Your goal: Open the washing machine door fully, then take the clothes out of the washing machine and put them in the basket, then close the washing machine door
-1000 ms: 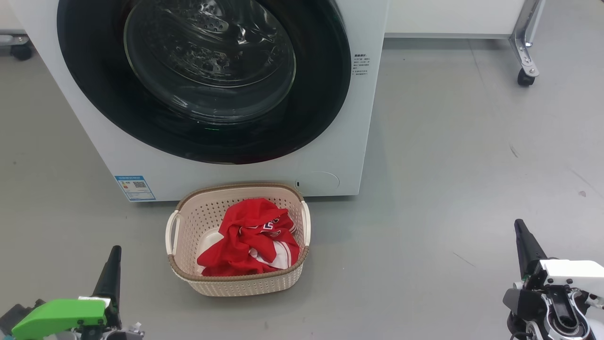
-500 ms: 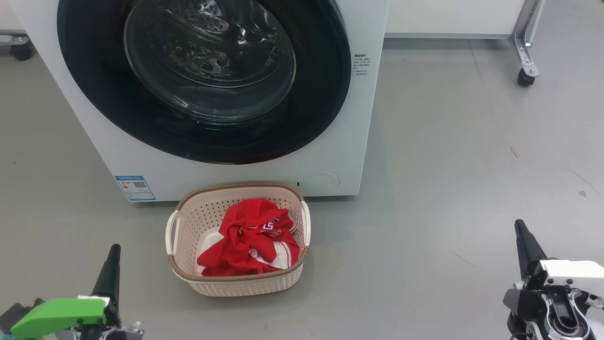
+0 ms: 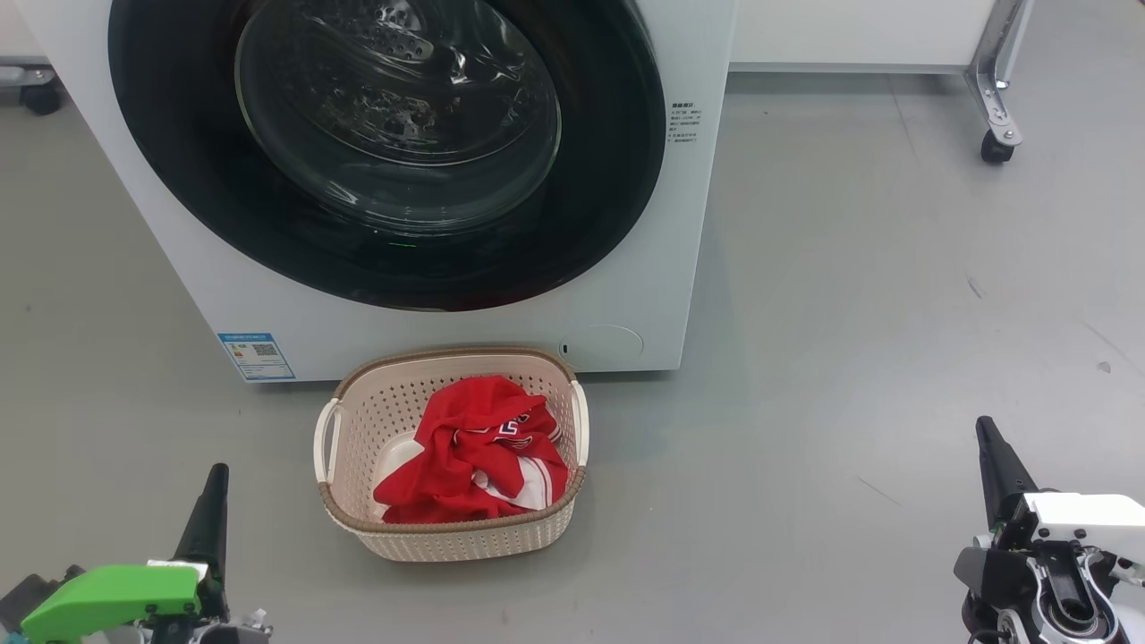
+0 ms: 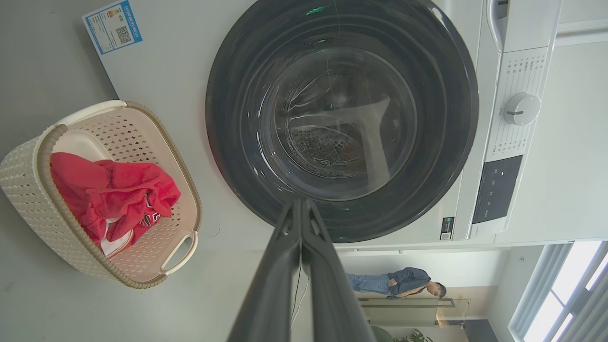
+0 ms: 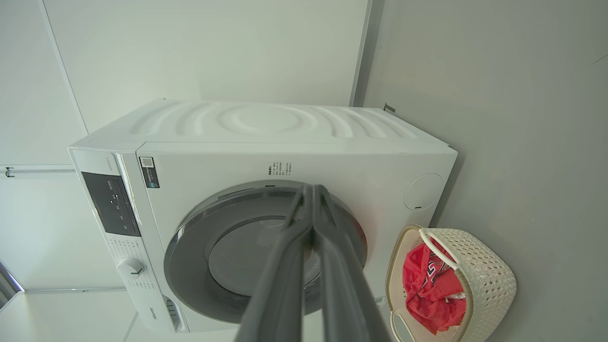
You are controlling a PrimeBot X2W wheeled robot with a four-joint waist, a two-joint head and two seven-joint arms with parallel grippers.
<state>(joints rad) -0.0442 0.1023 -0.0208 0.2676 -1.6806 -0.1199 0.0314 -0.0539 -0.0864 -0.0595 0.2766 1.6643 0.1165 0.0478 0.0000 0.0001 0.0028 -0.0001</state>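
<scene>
Looking down from the head view, the door [image 3: 617, 179] sits flush against the washing machine [image 3: 689, 268]; the clothes [image 3: 474, 456] lie in the basket [image 3: 447, 528] just below it, handy for unloading. In the left wrist view, the left gripper [image 4: 300, 203] is pinched together, empty. In the right wrist view, the right gripper [image 5: 311, 187] is likewise closed on nothing, likely because no work remains.

A smooth grey floor [image 3: 850, 313] carries everything in the head view; the white washing machine [image 3: 501, 335] stands on it, taking the upper left and centre of the frame; the cream basket [image 3: 447, 537] sits on the floor just in front of the machine's lower edge, at lower centre; at the upper right a metal leg [image 3: 997, 72] ends in a black caster [image 3: 995, 148] resting on the floor; another dark wheel [image 3: 40, 97] shows at the upper left edge; a few small dark marks [image 3: 973, 286] fleck the right side.
</scene>
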